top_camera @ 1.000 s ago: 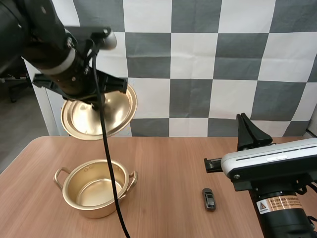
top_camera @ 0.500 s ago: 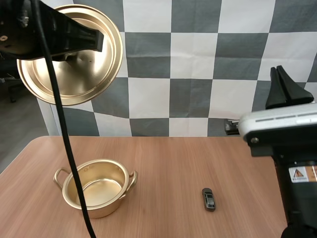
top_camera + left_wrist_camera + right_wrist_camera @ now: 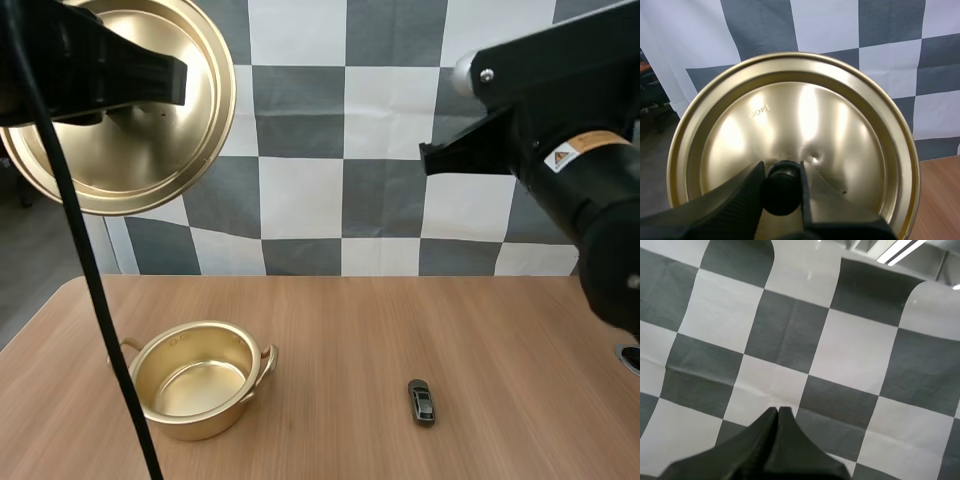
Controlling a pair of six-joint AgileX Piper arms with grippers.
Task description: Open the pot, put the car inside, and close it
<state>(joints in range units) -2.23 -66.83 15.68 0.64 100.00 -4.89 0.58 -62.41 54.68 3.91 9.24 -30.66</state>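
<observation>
The car (image 3: pixel 421 401) is lying on the table (image 3: pixel 350 320), well to the right of the pot (image 3: pixel 198 380), with nothing gripping it. The pot is standing open and empty near the table's left front. The opening step therefore looks done. The left jaws are pinching the knob (image 3: pixel 781 187) of the lid (image 3: pixel 790 115) and holding the lid tilted, high above the table's left side. The right jaws are lying together on nothing, raised well above the table and far from the car. Judging by this, three steps are waiting: picking up the car, putting it into the pot, and setting the lid back on.
</observation>
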